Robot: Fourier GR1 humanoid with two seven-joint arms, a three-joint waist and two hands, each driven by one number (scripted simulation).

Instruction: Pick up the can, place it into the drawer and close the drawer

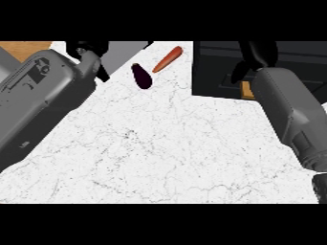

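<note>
Can't spot the can anywhere on the white marbled tabletop (166, 143) right now. Could be hidden under the right robot hand (256, 55), could be down inside the dark box-shaped drawer (216, 72) at the far right corner already. Can't tell which. Noticed a small tan patch (246, 90) right beside the grey right forearm (293, 115), but wouldn't bet on that being the can.

Makes sense to have the right robot hand hanging over the drawer's dark inside, given drop-off before closing. Reads to me like somewhere around the placing part, drawer not shut yet. As for grip: can't make out whether wide, narrow or holding anything, just a black shape against a black drawer.

Same story with the left robot hand (89, 51) up by the far left corner: in view, well apart from the drawer, but can't judge open or closed.

Also seeing a slim orange carrot (168, 59) and a dark purple eggplant (141, 75) lying near each other by the far edge, between both arms. Probably just clutter, worth steering clear of.
</note>
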